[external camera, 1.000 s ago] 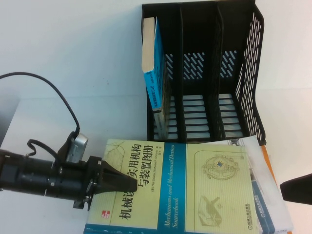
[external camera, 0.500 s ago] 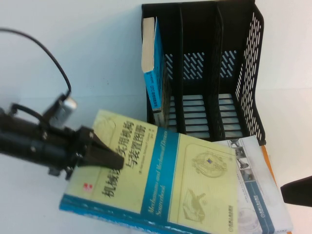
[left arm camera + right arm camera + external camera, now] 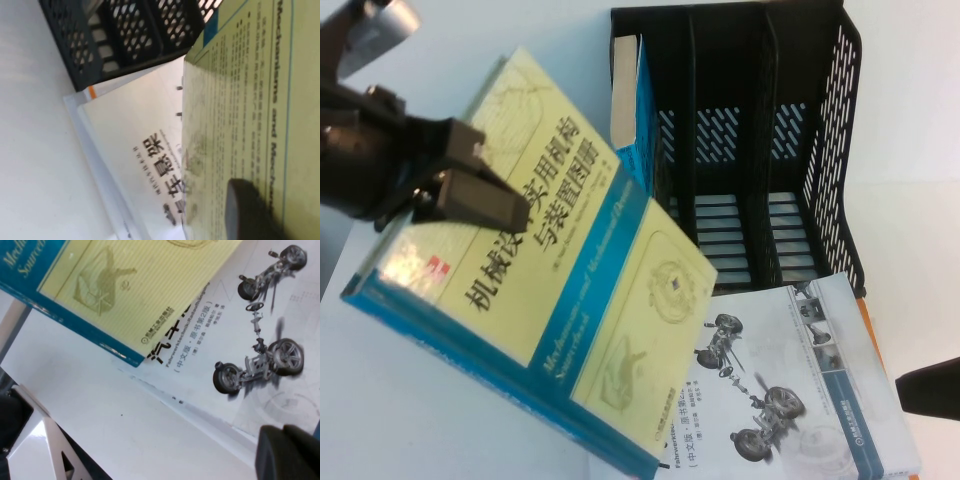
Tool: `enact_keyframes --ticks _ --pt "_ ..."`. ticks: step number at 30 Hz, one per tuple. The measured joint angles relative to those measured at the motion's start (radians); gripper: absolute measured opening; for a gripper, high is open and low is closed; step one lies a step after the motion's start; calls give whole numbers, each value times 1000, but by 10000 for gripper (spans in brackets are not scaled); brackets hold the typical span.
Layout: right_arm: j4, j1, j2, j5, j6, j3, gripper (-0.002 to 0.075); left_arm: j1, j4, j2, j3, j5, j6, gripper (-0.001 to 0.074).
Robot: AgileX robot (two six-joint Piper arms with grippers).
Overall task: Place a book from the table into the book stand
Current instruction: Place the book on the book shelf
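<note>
One gripper, the left gripper (image 3: 485, 200), pinches the book (image 3: 570, 300) by its edge, holding it tilted off the bench (image 3: 470, 60) near the left edge, beside the stand (image 3: 840, 150). Right gripper (image 3: 930, 388) sits at the right edge; it is closed and empty.

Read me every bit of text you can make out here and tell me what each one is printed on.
"机械设...实用机构与装置图册": the book, held tilted by the left gripper, which hides some characters.
"Mechanisms and Mechanical Devices Sourcebook": its blue band.
"汽车...", "(中文版·原书第2版)": white book on the table.
Publisher lines and the blue book in the book stand: unreadable.
Right gripper: no text.
</note>
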Motion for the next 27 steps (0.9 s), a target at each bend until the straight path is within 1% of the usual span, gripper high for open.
enact_keyframes --ticks 7,11,14,17,21,27 --pt "-2 0 0 -2 0 0 8 -197 152 53 -201 6 -184 192" --pt "-2 0 0 9 0 0 8 -310 311 132 -365 6 -297 192" --pt "-4 0 0 19 0 0 8 -365 411 197 -485 6 -375 192" --pt "-4 0 0 26 0 0 8 -392 456 262 -589 6 -413 192" --pt "-6 0 0 30 0 0 8 -401 455 350 -711 6 -439 192" --pt "-6 0 0 31 0 0 8 -403 474 472 -822 6 -489 192"
